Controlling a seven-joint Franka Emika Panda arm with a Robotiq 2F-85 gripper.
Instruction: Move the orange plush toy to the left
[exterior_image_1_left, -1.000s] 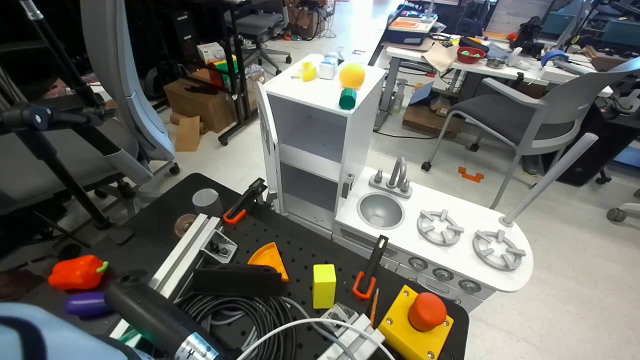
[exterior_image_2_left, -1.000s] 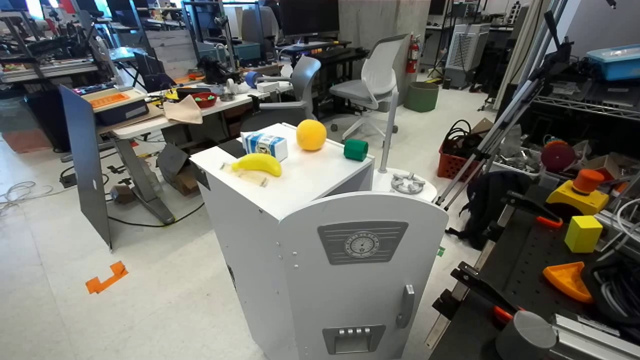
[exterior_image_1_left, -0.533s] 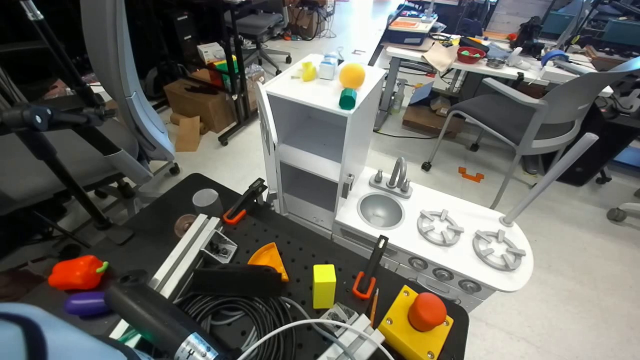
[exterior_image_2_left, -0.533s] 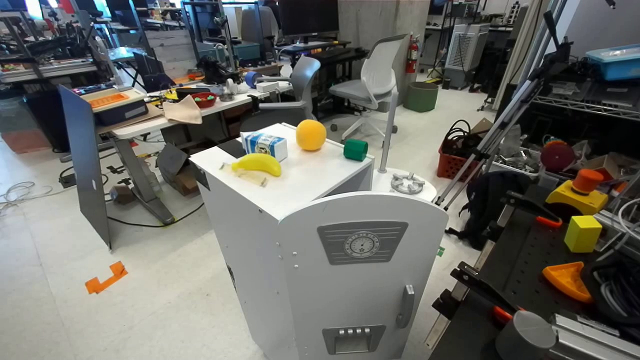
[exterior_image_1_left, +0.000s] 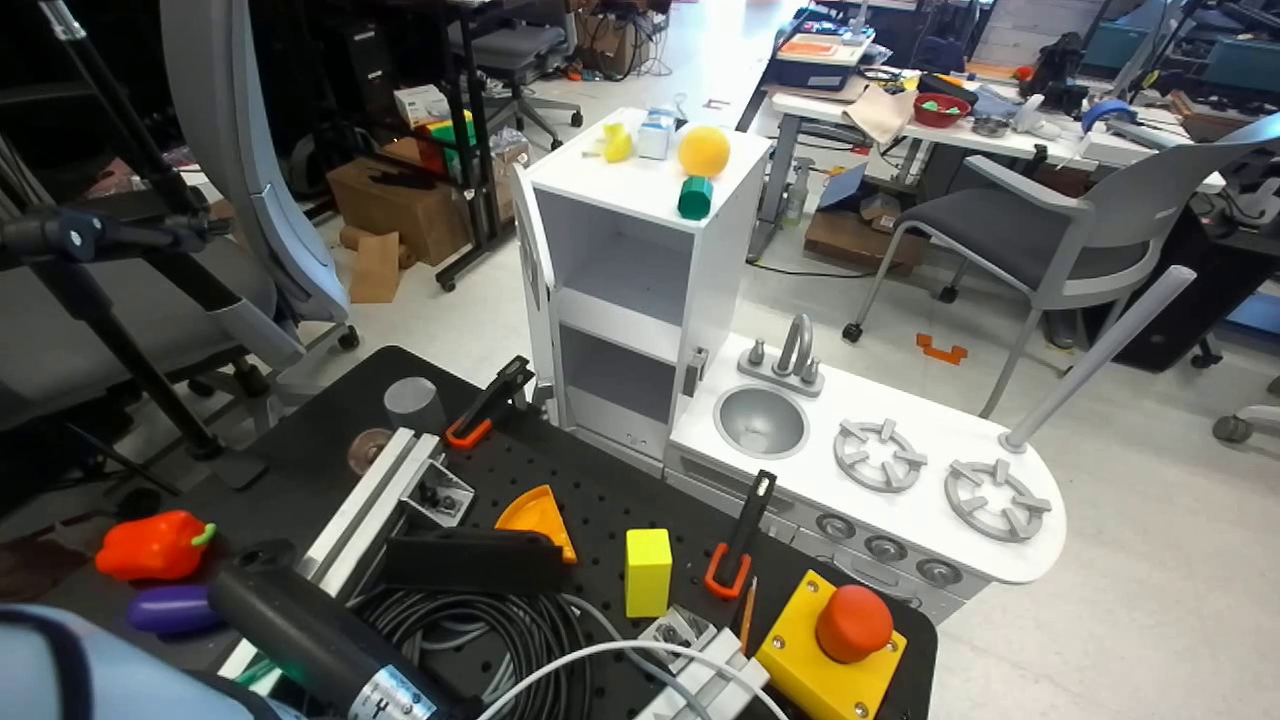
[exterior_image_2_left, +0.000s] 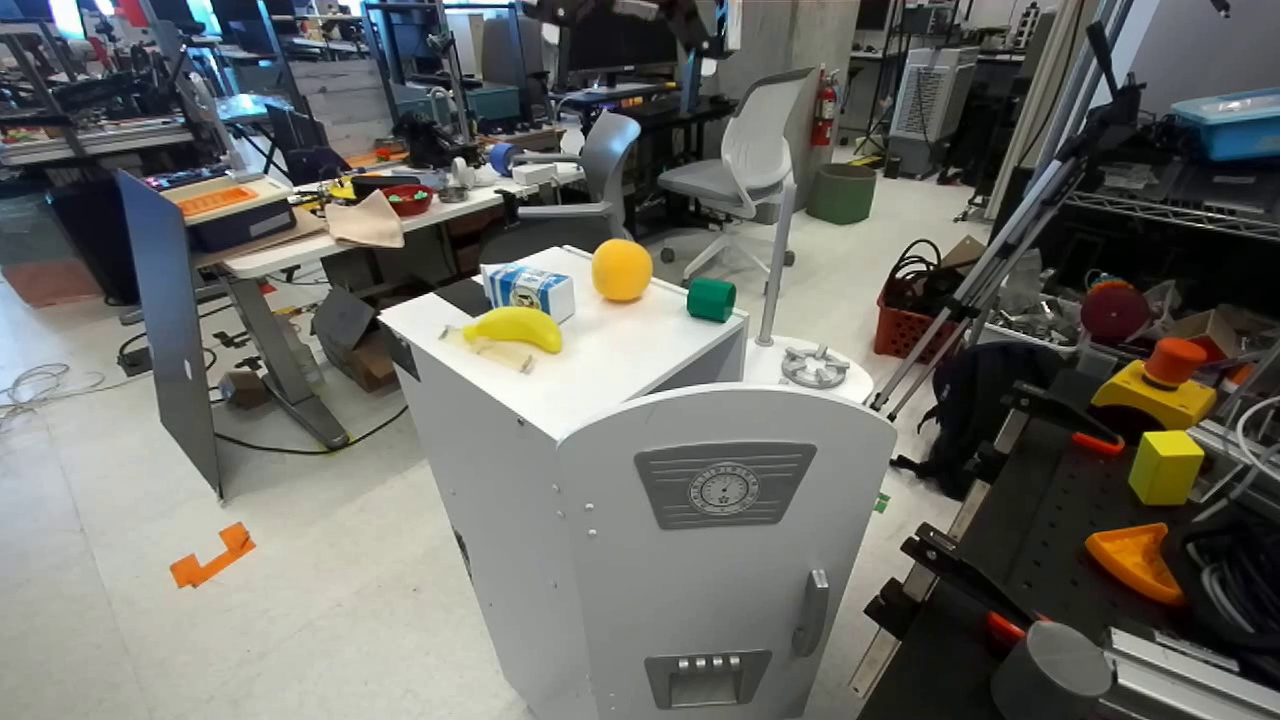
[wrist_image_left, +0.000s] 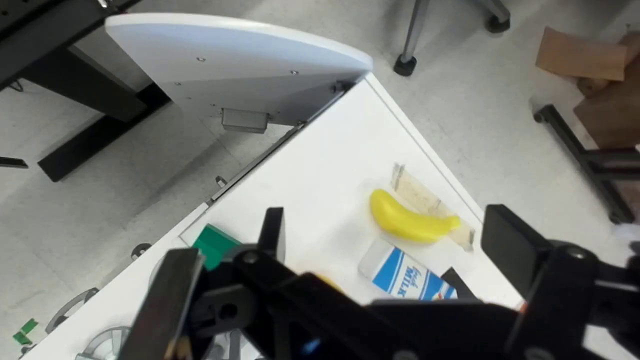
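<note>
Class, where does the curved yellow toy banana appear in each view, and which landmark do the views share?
In an exterior view: curved yellow toy banana, upper middle.
In an exterior view: banana, left of centre.
In the wrist view: banana, right of centre.
Shared landmark: boxy blue-and-white milk carton, close to the banana in all three.

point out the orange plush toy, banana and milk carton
Orange plush toy (exterior_image_2_left: 622, 270): in an exterior view, its rounded side
Banana (wrist_image_left: 410, 225): wrist view, middle of its body
Milk carton (wrist_image_left: 407, 276): wrist view, printed side

In wrist view, the claw (wrist_image_left: 386, 236) mostly hides the orange toy (wrist_image_left: 327, 281).
</note>
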